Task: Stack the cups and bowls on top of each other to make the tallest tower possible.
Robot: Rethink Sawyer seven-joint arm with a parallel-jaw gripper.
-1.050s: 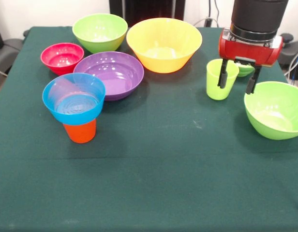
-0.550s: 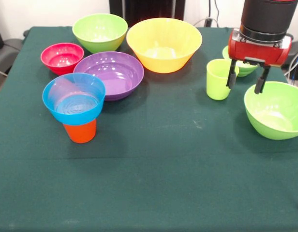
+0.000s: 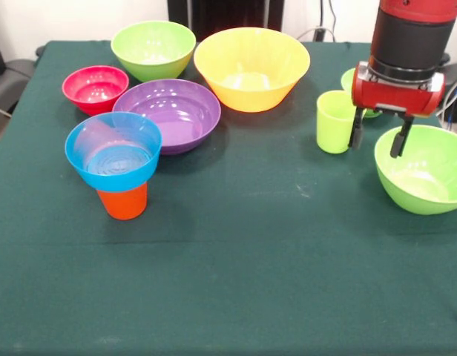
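The magenta bowl [image 3: 95,88] sits farthest to the left of the gripper, upright on the green tablecloth [image 3: 236,259]. Nearer the camera than it, and still well left of the gripper, stands the tower [image 3: 115,170]: an orange cup [image 3: 123,202] upright on the cloth, with a blue bowl [image 3: 113,150] resting upright on top of it. The wide purple bowl [image 3: 169,114] lies just behind and to the right of the blue bowl, its rim close to the magenta bowl. A lime green bowl [image 3: 153,49] stands at the far side of the table, behind the purple bowl. The large yellow bowl [image 3: 251,68] stands beside it, left of the gripper and farther back. The lime green cup [image 3: 336,121] stands upright immediately left of the gripper, its side just beside the left-hand finger in the picture. The gripper [image 3: 377,138] hangs from the red and black arm [image 3: 406,52] with its two dark fingers spread apart and nothing between them. A small lime green bowl [image 3: 352,80] shows partly behind the arm. A larger lime green bowl [image 3: 421,169] sits directly right of the gripper, with the right-hand finger over its rim.
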